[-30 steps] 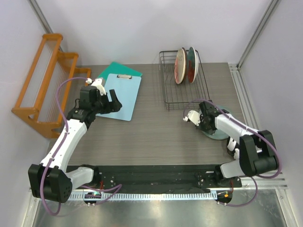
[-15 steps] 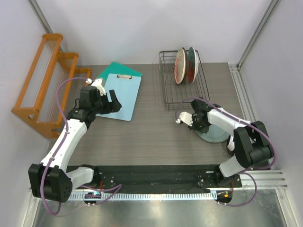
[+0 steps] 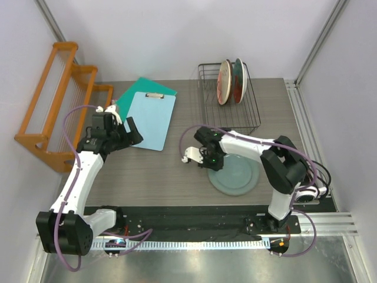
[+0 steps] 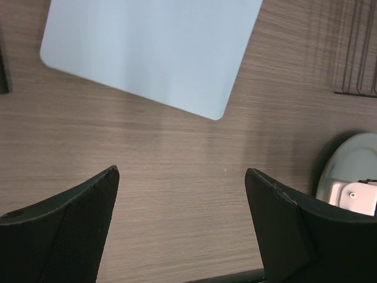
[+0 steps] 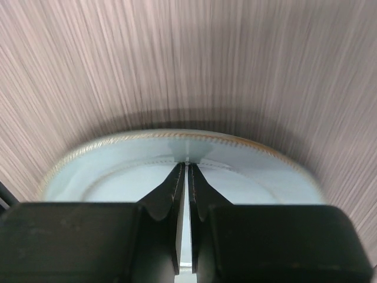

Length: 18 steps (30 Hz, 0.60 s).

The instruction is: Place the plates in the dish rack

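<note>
Since a second ago the right pincer (image 3: 211, 160) has swept sideways across the grey wood-grain bench (image 3: 159, 171), and the plain pale grey-green round ceramic plate (image 3: 235, 177) has slid with it. The plate now lies flat under and behind the pincer. The fingers are together with only a thin slit, and their tips rest on the plate face just inside the rim, so they clamp nothing.

I judge this step is only positioning. To do it well I would keep the downward press light, stop the slide, then part the fingers and take the rim between them before I tip the plate upright.

The rectangular dark wire dish rack (image 3: 232, 121) stands beyond the right pincer. Its far slots are taken by a pink-and-cream round plate (image 3: 224, 81) and a teal-rimmed round plate (image 3: 238, 79); the nearer slots look free. The rack's near wall stands in the way, so the plate must go over it.

The left pincer (image 3: 131, 132) hovers with fingers wide apart, well aside from the plate, with the light blue clipboard (image 3: 150, 118) just ahead of it.
</note>
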{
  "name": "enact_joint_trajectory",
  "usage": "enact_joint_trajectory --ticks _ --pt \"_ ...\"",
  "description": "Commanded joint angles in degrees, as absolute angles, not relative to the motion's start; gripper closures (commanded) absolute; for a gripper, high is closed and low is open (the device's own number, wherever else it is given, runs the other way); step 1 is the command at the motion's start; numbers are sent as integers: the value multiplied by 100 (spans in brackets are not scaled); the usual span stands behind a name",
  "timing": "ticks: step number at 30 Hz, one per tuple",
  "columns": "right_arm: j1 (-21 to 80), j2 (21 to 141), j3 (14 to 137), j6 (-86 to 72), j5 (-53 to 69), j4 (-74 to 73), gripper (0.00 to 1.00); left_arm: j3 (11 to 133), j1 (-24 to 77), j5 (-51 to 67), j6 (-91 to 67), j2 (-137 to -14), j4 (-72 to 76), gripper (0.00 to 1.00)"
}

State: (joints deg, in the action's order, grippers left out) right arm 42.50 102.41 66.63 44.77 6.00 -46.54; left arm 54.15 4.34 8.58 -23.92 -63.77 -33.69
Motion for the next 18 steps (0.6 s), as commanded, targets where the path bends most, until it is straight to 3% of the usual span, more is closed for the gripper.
enact_joint_trajectory --ticks 1,8,10,13,14,16,18 --pt "4798 11012 7592 3885 1327 -4193 87 5213 168 993 -2671 -6100 -3849 12" --pt "5238 11759 9033 3376 1494 -4131 87 5265 26 861 -2760 -5924 -4411 11" --pt "5256 11673 9105 3016 1293 -4087 83 5300 -175 853 -2769 -5854 -4535 11" --pt "5116 11068 8572 2595 854 -3824 66 5204 -167 1299 -2742 -5818 -4562 10" --pt "5037 10578 8430 2454 835 -3832 55 5134 -167 1788 -2760 -5853 -4422 9" --pt "4660 10066 7983 2059 1148 -3937 50 4818 -167 2396 -2961 -6037 -4185 10" --pt "4013 9345 7622 1619 1571 -3964 43 4310 -97 3482 -3407 -6265 -3466 17"
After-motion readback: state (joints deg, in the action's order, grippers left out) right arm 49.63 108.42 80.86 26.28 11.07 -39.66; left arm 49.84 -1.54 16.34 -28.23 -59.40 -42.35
